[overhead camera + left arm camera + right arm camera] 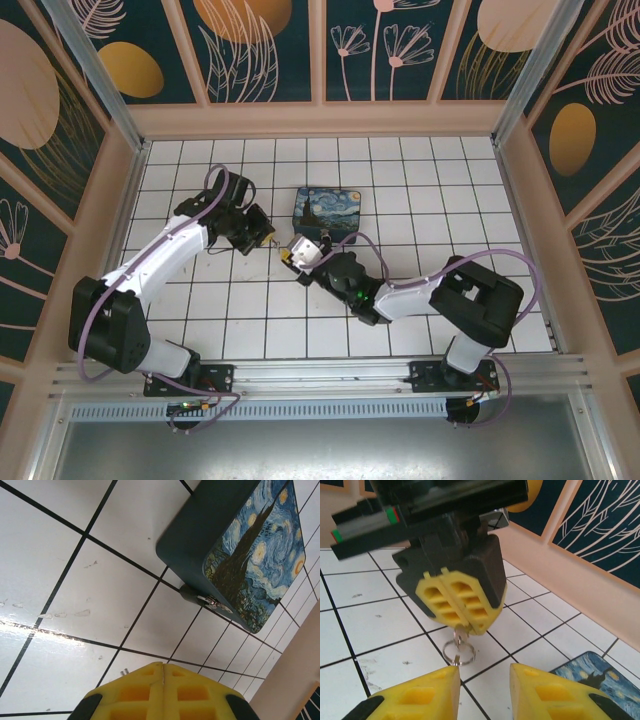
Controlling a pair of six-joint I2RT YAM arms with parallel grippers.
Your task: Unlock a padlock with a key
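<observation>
The left hand (462,622) has its yellow pads pressed together on the key (461,631). A short stub shows under the fingertips, and a thin wire ring (459,652) hangs from it toward the tiled worktop (380,625). The key's long axis seems to run roughly down, out of the pads, though I cannot tell which end is gripped.

The right hand (485,676) is spread and empty, facing the left hand from close by.

The painted blue box (235,555) is the landmark. The padlock (202,597) is a small dark, silvery piece on the box's side wall, just below the edge of the lid. From the left hand (162,680) it lies ahead and to the right, well apart across bare tile.

From above, the left hand (264,234) is just left of the box's near-left corner. The right hand (300,252) is just in front of that corner and slightly nearer — probably best placed to take the key from the left hand. The key has to be swung round toward the box.
</observation>
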